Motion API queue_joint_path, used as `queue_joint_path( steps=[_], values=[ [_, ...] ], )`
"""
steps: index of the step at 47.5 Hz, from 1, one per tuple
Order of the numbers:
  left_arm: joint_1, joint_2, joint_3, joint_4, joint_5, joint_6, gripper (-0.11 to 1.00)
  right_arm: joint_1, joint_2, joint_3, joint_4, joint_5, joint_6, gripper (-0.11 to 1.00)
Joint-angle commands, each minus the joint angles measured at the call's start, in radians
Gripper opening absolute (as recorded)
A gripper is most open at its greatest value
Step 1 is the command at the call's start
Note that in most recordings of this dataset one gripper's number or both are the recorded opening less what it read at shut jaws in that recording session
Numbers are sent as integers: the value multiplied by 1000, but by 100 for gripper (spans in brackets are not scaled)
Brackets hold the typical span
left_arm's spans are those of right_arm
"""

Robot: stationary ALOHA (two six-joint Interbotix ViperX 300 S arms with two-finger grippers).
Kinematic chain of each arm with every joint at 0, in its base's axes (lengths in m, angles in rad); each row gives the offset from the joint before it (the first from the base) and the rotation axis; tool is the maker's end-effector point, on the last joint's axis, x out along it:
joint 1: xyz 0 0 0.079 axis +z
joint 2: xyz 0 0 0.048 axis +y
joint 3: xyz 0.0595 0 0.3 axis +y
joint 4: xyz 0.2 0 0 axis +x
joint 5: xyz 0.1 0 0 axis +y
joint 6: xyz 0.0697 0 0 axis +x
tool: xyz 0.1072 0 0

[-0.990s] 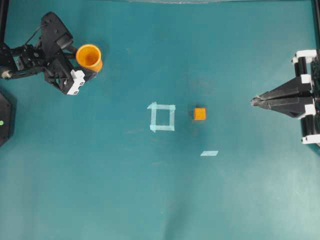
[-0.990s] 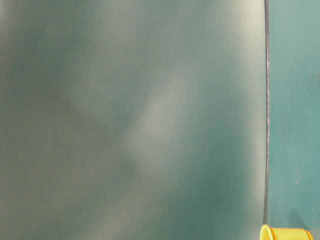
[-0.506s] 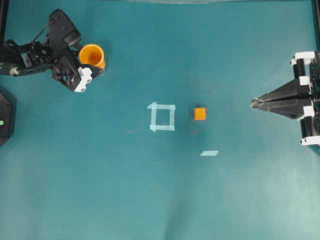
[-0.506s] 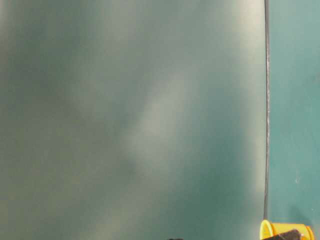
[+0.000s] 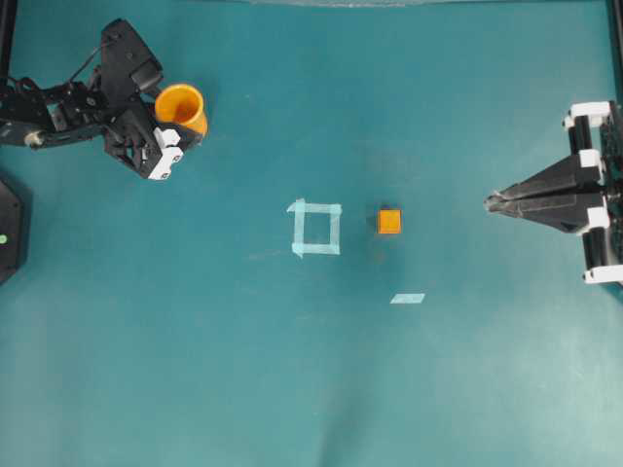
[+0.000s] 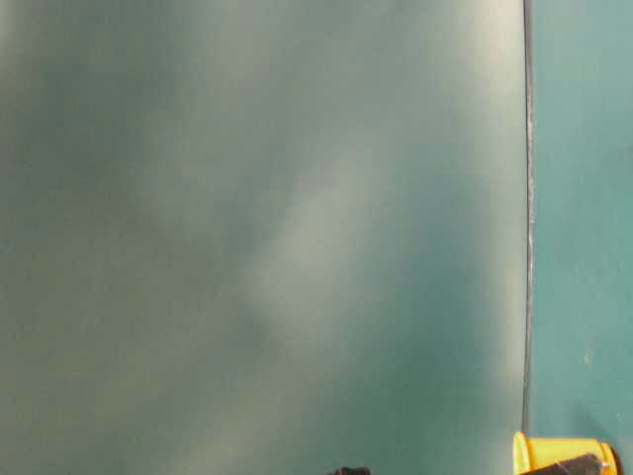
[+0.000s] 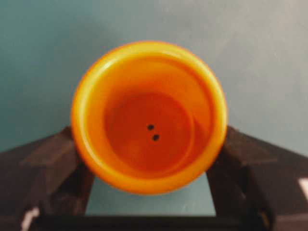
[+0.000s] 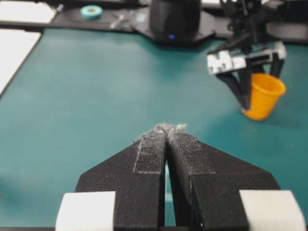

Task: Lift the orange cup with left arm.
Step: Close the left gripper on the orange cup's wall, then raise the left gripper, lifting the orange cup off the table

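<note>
Two grippers are in view, and we report on each in turn.

The left gripper (image 7: 151, 166) is clamped on the orange cup (image 7: 149, 115). In the left wrist view its two fingers (image 7: 53, 163) meet the cup's wall on opposite sides, just below the rim, with the cup's open mouth facing the camera. In the overhead view the cup (image 5: 182, 105) sits between the same two fingers, just beyond the white block on the finger mount. From the right wrist view the cup (image 8: 262, 96) hangs tilted between the fingers, rim leaning away from the arm's side. Its base is at or very near the table (image 5: 292, 389). We cannot tell whether it has cleared the surface.

The right gripper (image 8: 166, 132) has its jaws together, the tips touching along their length. It is held well apart from the cup, on the opposite side of the table, with nothing between its fingers.

Other items noted: an orange cube (image 5: 388, 221) lies ahead of the right gripper's tips, apart from them. A tape square (image 5: 334, 229) lies just beyond the cube on its far side from that gripper. A tape strip (image 5: 408, 298) lies near the cube, off to one side. All three are well apart from the left gripper.
</note>
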Motion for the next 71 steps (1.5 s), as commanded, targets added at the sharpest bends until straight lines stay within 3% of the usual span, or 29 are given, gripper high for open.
queue_joint_path(
  steps=[1, 27, 48, 71],
  values=[
    [-3, -11, -17, -2, -12, 2, 64, 3, 5, -17, -2, 3, 3, 0],
    [-3, -77, -18, 0, 17, 15, 64, 3, 8, -20, -2, 8, 5, 0],
    [-3, -190, -94, 3, 275, 20, 64, 3, 6, -26, 0, 9, 5, 0],
    [-3, -364, -114, 6, 397, 81, 64, 3, 3, -32, -2, 21, 5, 0]
  ],
)
